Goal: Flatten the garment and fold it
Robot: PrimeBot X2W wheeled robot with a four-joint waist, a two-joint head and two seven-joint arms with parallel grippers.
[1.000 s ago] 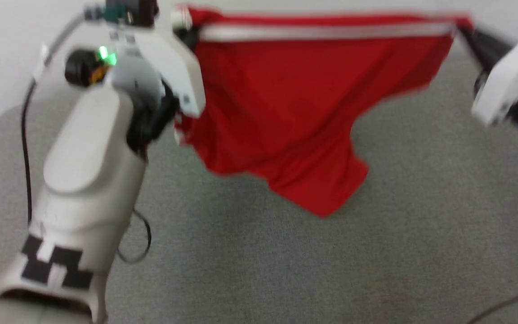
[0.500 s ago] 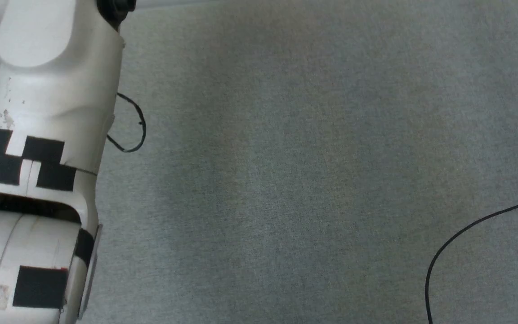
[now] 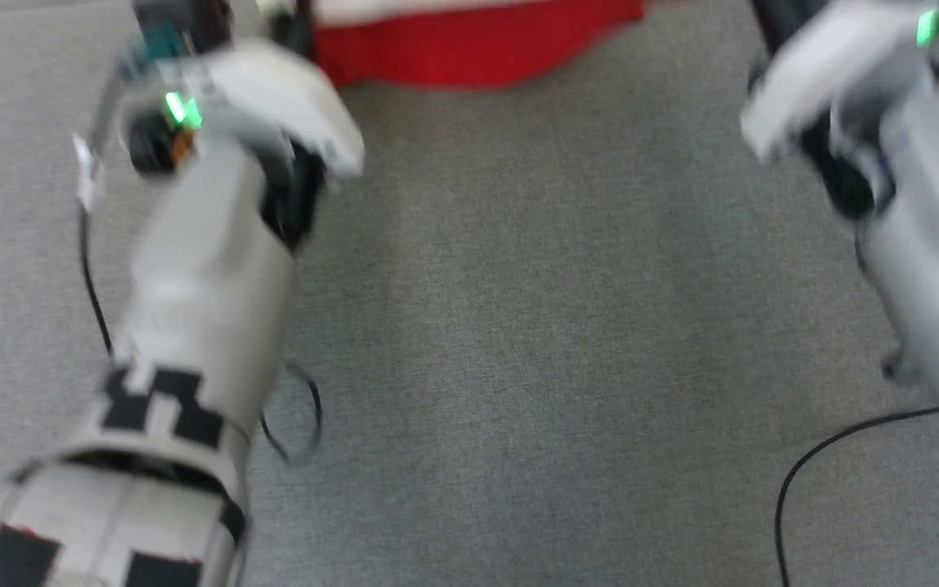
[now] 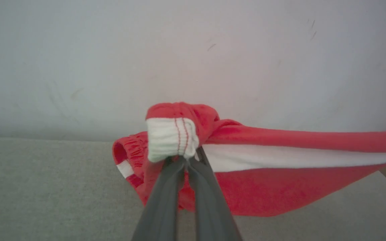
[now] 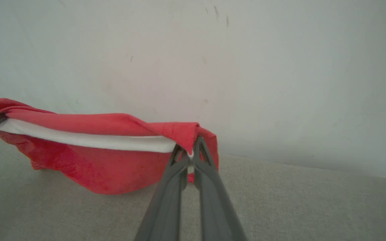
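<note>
Garment (image 4: 273,190), centre frame: I am pinching its ends in left gripper (image 4: 189,158) and right gripper (image 5: 190,153), aiming to lay it down taut and level.

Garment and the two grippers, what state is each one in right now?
garment: lifted, stretched sideways between both grippers, unfolded, lower part sagging.
left gripper: shut on the garment's white-banded corner.
right gripper: shut on the garment's opposite end.
black cable: lying loose on the grey table top.

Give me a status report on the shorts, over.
Left gripper shut on white-banded corner. Right gripper shut on opposite end. Garment stretched between them, sagging. Black cable on table top, apart from garment.
</note>
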